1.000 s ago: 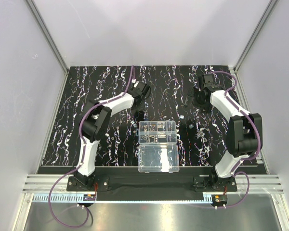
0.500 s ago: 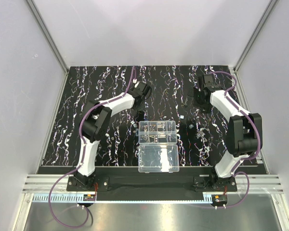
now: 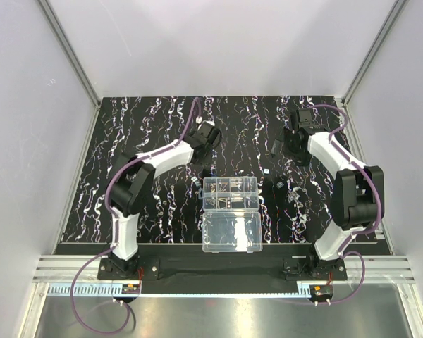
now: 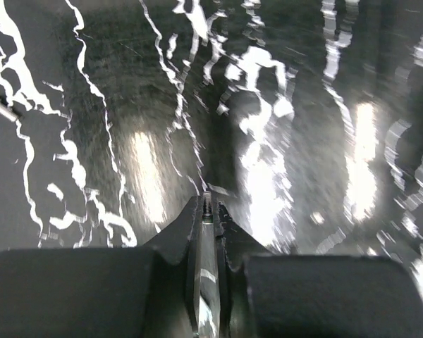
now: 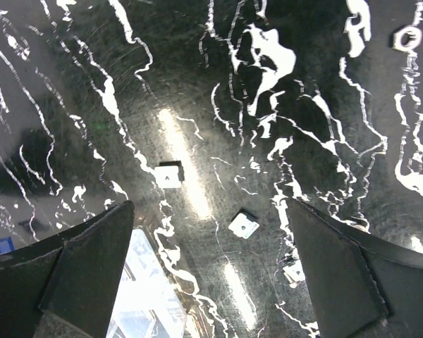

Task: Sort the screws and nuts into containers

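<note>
The left claw (image 4: 206, 213) is clamped on a screw (image 4: 206, 205) — its threaded tip shows between the jaws, over the mat's (image 3: 127, 141) middle. The right claw (image 5: 210, 211) stands wide apart above two square nuts (image 5: 168, 176), toward the far right corner.

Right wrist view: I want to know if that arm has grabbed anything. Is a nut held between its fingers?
No, the right gripper stands wide open, and a square nut lies loose on the mat below.
</note>
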